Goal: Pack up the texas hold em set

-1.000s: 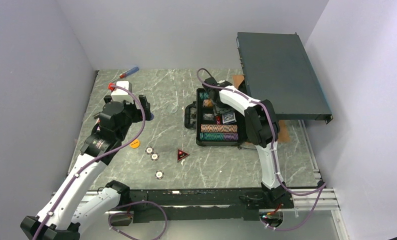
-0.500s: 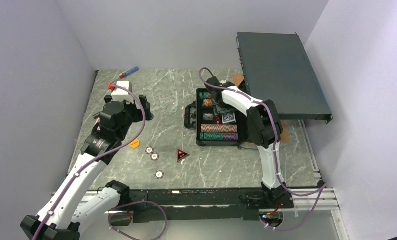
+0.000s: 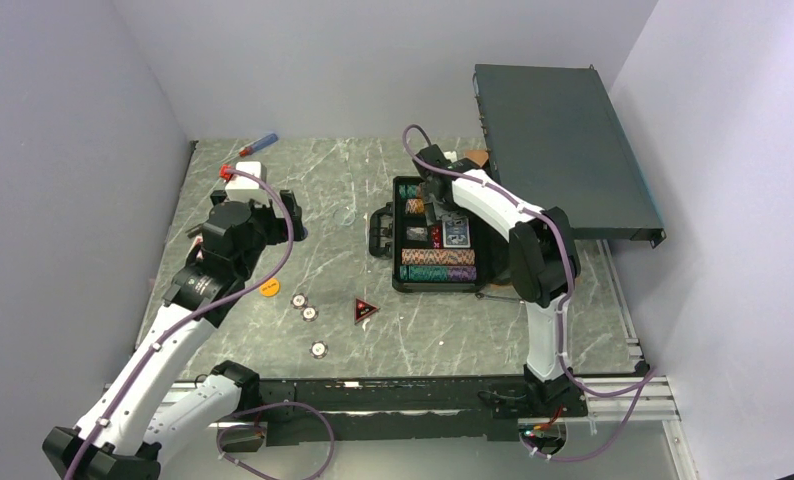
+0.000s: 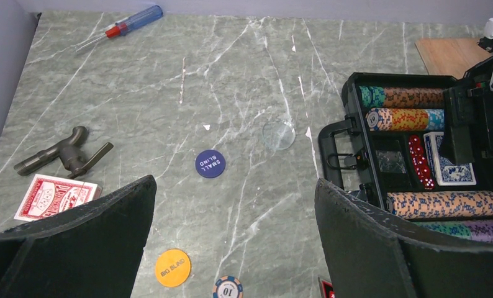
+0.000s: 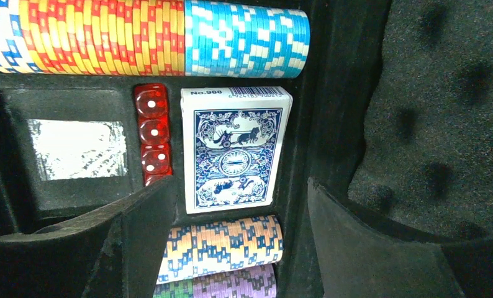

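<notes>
Fingers of the right claw (image 5: pixel 236 198) stand apart, released, and they grasp nothing. This claw hangs low inside the open case (image 4: pixel 356 79). Directly under it, between the two fingers, the blue card deck (image 5: pixel 235 149) lies flat in its compartment. Just beside the deck, on the left in the wrist view, a column of red dice (image 5: pixel 154 133) fills a narrow slot. Further on that side is a compartment with a shiny patch (image 5: pixel 79 149) at its bottom; I cannot tell what it is. Beyond the fingertips lies a row of orange and light blue chips (image 5: pixel 169 37). Back toward the wrist lies a second row of chips (image 5: pixel 222 245). On the other side of the claw is dark foam (image 5: pixel 443 124).

The left claw (image 4: pixel 235 186) is also released, wide open and empty. It hovers over the worktop (image 4: pixel 169 81), well apart from the case. Under it, between the fingers, lies the blue SMALL BLIND button (image 4: pixel 210 164). Closer to the wrist are the orange BIG BLIND button (image 4: pixel 172 267) and a striped chip marked 10 (image 4: pixel 227 287). Toward the case lies a clear round disc (image 4: pixel 278 135), near the black handle (image 4: pixel 334 155). On the opposite side lie the red card deck (image 4: pixel 54 197) and a dark metal tool (image 4: pixel 67 153). Far ahead, near the wall, lies a screwdriver (image 4: pixel 129 22).
</notes>
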You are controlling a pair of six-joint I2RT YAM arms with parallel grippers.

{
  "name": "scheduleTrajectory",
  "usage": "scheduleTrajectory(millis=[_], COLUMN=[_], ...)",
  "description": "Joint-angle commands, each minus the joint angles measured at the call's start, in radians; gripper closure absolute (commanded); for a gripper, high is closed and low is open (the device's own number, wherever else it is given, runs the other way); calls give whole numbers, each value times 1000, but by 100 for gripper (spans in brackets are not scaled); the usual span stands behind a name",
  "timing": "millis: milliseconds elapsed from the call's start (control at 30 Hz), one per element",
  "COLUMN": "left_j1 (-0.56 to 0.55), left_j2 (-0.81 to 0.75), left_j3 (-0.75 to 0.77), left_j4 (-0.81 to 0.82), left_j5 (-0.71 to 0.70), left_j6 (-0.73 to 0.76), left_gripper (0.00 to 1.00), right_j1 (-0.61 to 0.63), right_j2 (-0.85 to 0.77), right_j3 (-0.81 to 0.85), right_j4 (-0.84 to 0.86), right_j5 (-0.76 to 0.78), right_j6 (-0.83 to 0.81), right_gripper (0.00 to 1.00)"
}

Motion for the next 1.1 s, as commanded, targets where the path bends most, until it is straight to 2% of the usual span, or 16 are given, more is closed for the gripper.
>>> scheduleTrajectory(millis=[0, 100, 133, 167, 233, 267, 333, 600, 833, 967, 1067], left_j1=[1, 1, 1, 1, 1, 1, 1, 1, 2, 2, 2], left_j2=[5, 8, 8, 8, 8, 9, 12, 21, 13, 21, 24], left_j3=[34, 35, 35, 35, 34, 33, 34, 37, 37, 37, 38], left_j4=[13, 11, 12, 12, 15, 15, 15, 12, 12, 13, 9], left_j5=[18, 16, 19, 22, 29, 32, 35, 35, 27, 37, 28], left_j6=[-4, -4, -4, -5, -7, -8, -7, -8, -7, -9, -9], left_gripper=[1, 1, 1, 1, 1, 1, 1, 1, 1, 1, 1], right_j1=[-1, -1, -1, -2, -1, -3, -8, -15, -8, -9, 4], right_j2=[10, 0, -1, -1, 9, 12, 35, 139, 82, 94, 60], right_j3=[9, 13, 14, 13, 14, 6, 13, 73, -116, 0, 72], right_j4=[-24, -13, -7, 8, 38, 71, 117, 129, 179, 102, 66], right_j5=[29, 55, 74, 99, 160, 172, 173, 136, 75, 132, 111], right_j6=[-10, -15, -19, -25, -25, -31, -34, -30, 12, -15, -29], right_gripper=[21, 23, 32, 45, 80, 90, 100, 100, 100, 100, 98])
